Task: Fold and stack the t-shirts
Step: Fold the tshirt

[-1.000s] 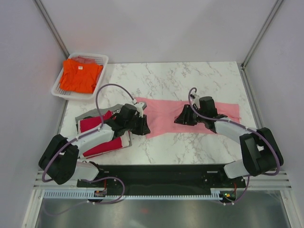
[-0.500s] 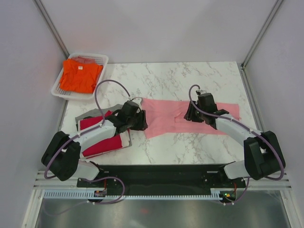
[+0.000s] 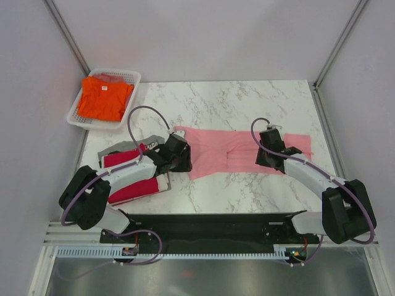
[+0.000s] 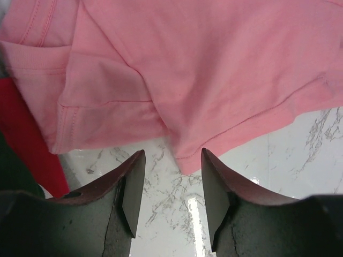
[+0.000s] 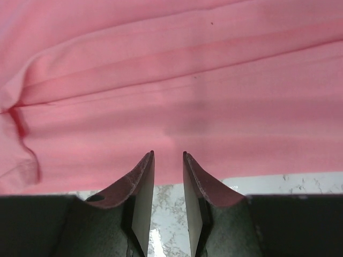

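Evidently the large light pink cotton t-shirt (image 3: 241, 154) is limp; we'd pinch its lower hem. The left gripper (image 4: 167, 182) and right gripper (image 5: 167, 184) gape empty.

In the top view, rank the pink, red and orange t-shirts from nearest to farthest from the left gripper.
1. The pink t-shirt: its left corner lies right at the left gripper.
2. The red t-shirt: on the stack to the left, beside the arm.
3. The orange t-shirt: in the white basket, far left corner.
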Controlling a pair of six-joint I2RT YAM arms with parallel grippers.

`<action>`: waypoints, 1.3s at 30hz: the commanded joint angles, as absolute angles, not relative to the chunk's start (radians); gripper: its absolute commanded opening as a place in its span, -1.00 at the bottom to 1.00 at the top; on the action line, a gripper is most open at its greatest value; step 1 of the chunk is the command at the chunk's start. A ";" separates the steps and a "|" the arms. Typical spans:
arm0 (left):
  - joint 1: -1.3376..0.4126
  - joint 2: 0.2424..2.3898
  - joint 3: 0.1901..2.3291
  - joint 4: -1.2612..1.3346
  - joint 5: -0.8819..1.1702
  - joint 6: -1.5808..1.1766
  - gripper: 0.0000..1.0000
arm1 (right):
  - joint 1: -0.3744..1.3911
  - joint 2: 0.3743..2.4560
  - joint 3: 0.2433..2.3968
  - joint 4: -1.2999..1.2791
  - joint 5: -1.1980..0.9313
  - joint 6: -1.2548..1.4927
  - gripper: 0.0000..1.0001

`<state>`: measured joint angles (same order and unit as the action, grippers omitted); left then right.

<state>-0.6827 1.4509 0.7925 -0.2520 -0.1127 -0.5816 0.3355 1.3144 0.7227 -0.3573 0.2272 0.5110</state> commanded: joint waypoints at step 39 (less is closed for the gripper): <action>-0.439 2.353 1.909 -0.538 0.073 -0.499 0.09 | 0.760 1.621 0.791 -0.181 -0.007 0.831 -0.50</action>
